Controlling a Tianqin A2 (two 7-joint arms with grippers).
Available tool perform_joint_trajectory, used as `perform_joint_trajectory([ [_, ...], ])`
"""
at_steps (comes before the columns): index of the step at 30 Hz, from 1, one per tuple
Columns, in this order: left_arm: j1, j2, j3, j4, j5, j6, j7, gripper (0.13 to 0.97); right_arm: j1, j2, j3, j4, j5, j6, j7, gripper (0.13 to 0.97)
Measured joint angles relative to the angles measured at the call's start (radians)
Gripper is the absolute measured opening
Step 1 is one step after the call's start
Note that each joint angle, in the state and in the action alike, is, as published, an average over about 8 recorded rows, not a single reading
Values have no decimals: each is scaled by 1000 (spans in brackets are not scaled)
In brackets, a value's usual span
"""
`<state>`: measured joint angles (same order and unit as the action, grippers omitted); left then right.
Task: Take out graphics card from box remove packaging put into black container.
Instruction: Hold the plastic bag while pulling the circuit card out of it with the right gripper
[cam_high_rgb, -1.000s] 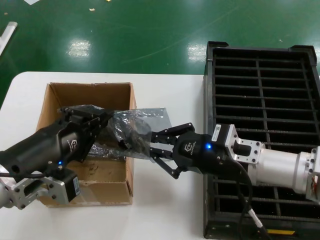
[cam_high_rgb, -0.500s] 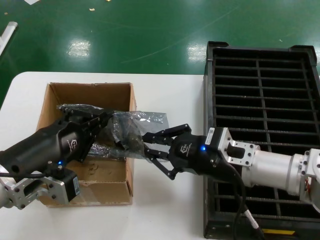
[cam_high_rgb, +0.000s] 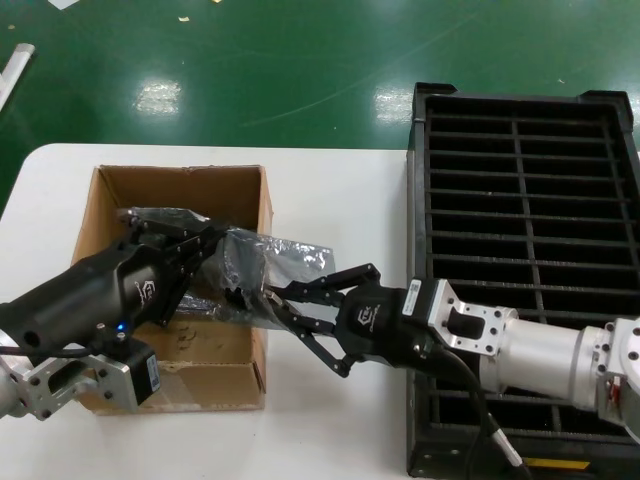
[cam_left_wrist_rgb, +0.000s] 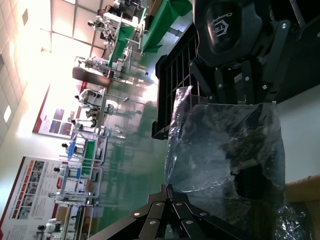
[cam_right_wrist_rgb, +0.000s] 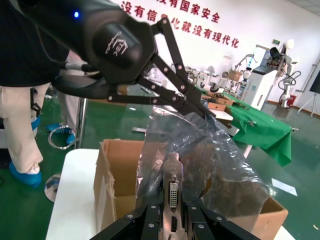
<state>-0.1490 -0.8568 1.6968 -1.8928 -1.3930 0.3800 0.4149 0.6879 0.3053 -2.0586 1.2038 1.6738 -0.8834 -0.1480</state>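
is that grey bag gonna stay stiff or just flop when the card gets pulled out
Probably floppy: the packaging is thin, crinkled film, already creased where the left gripper pinches it. It looks shiny, so it may slip. The graphics card, held by its metal bracket in the right gripper, should stay rigid.

The box sits on the table at left; the tray lies at right. The bag spans the box's right wall, with the card at its right end.
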Motion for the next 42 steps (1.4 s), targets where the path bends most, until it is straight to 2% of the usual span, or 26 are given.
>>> perform_joint_trajectory([
  [21,0,0,0,0,0,0,0,138,-30,14,2,37,-12,42,-1,186],
  [30,0,0,0,0,0,0,0,138,-31,6,2,44,-6,50,8,216],
  [38,0,0,0,0,0,0,0,138,-31,4,0,48,-4,52,18,312],
  [42,0,0,0,0,0,0,0,138,-26,-3,1,34,-3,59,22,303],
])
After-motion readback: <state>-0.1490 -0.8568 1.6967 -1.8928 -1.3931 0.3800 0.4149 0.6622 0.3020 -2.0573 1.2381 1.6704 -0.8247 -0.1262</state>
